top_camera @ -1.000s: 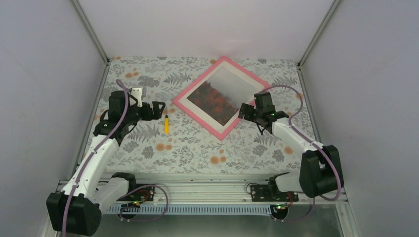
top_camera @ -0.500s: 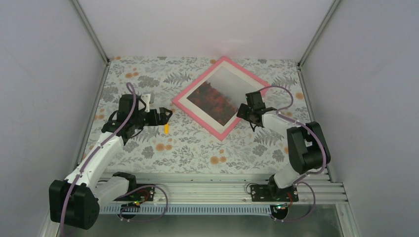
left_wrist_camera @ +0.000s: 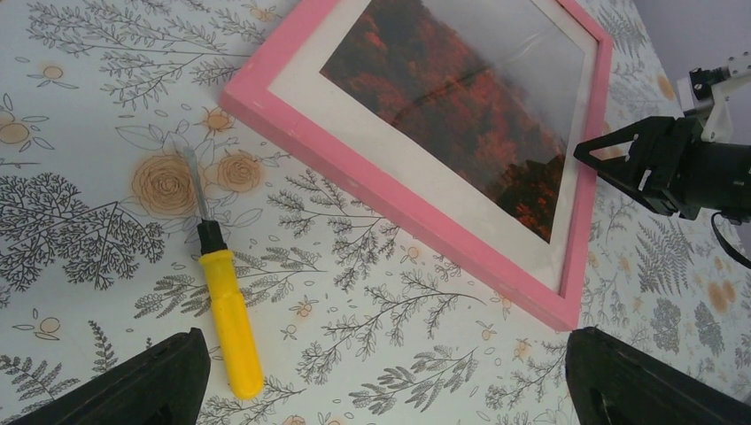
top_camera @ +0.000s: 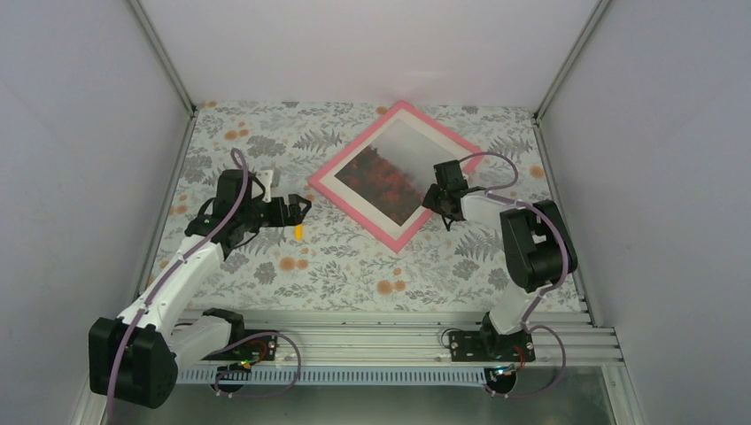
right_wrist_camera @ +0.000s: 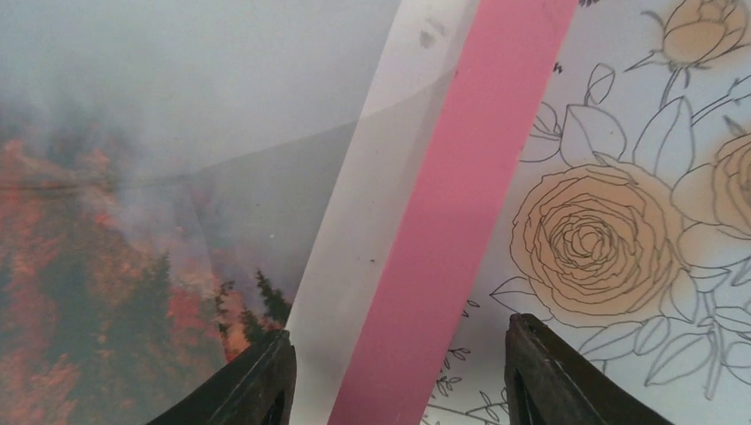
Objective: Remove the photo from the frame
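Photo point(top_camera: 390, 173) lies inside the pink frame point(top_camera: 354, 215), with my right jaws astride one of the frame's rails.

The frame lies flat on the flowered table point(top_camera: 336, 266), turned corner-on to me, and the photo sits within it inside the cream mat point(left_wrist_camera: 398, 149). My right jaws are parted and clasp nothing: one fingertip point(right_wrist_camera: 248, 390) is over the mat inside the rail, the other point(right_wrist_camera: 549, 381) over bare table just outside it. My left jaws are spread wide and empty, off the frame's opposite side, with the yellow screwdriver point(left_wrist_camera: 226, 305) lying on the table between them, just beside the frame.
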Controlling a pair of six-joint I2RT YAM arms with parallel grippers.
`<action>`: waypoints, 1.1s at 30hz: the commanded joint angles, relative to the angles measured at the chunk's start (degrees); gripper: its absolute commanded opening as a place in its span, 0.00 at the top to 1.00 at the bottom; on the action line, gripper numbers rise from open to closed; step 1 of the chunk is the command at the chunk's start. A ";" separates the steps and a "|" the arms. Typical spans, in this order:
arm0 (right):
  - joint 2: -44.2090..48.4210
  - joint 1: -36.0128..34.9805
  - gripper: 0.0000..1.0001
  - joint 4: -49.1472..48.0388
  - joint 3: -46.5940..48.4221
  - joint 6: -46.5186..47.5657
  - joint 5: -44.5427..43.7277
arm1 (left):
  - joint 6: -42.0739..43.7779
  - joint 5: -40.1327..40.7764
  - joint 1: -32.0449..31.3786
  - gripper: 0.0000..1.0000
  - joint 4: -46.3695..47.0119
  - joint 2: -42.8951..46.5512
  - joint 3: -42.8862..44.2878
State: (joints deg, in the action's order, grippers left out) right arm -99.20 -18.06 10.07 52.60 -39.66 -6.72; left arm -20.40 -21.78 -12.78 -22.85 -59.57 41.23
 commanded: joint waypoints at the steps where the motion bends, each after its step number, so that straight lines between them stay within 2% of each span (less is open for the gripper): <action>1: -2.51 -0.66 0.50 0.12 2.32 -1.78 -1.19 | -0.59 0.52 -0.55 0.00 0.11 -0.22 -0.12; 3: -2.90 -0.66 0.51 0.22 2.46 -1.74 -1.32 | -0.68 0.95 -0.77 0.00 0.04 -0.14 -0.06; 9: -2.90 -0.66 0.64 1.35 2.00 -1.34 -1.93 | -0.77 1.66 -1.16 0.00 -0.27 -0.62 -0.10; 21: 3.31 1.44 0.94 2.94 -3.56 5.37 0.46 | -0.83 2.57 -2.48 0.00 -0.70 -1.81 0.47; 28: 8.55 2.51 0.96 3.20 -5.97 12.85 5.15 | -1.29 3.46 -4.34 0.00 0.17 -4.05 1.27; 33: 11.21 2.54 0.96 0.53 -7.80 18.05 8.64 | -1.13 4.93 -7.95 0.00 0.74 -7.04 2.00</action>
State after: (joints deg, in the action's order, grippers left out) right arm -91.70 -15.29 14.22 45.80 -29.02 -2.72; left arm -20.86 -18.41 -17.80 -22.81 -64.71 41.58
